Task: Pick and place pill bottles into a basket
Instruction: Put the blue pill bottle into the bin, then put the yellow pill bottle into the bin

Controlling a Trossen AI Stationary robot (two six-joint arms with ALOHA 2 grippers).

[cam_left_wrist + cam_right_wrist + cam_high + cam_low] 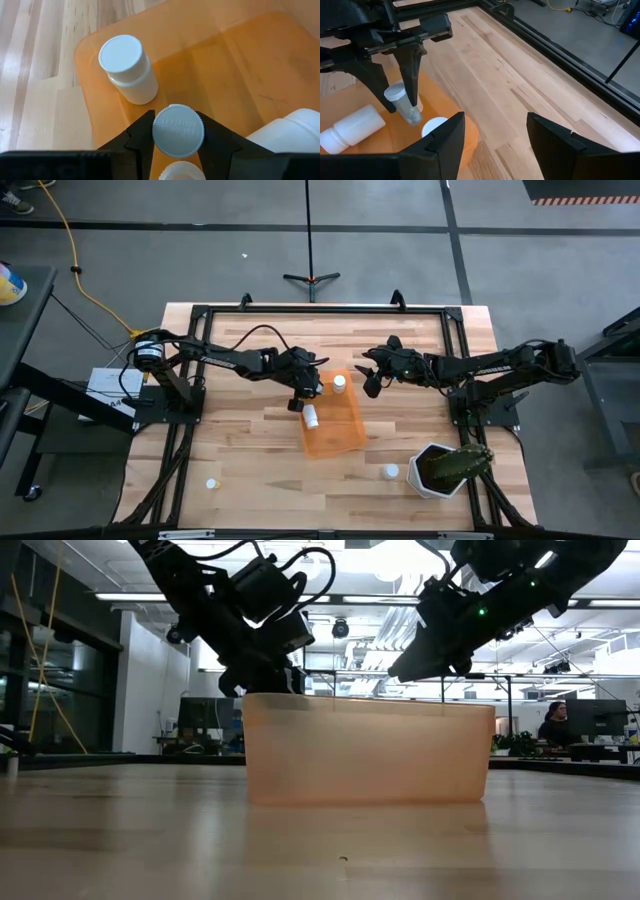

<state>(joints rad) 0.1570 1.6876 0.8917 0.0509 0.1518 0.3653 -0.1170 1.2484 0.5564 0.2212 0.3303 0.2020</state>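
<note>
the left gripper [177, 145] grasps a pill bottle [178, 131] by its cap above the orange basket [345, 435]. the right gripper [492, 137] hangs released just beside the basket.

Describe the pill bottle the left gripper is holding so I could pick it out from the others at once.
Start at the orange basket in the middle of the table. Above its rear left part hangs the left gripper, with a small clear pill bottle with a white cap clamped between its fingers. Unlike the upright bottle and the bottle lying on its side on the basket floor, it is held in the air.
</note>
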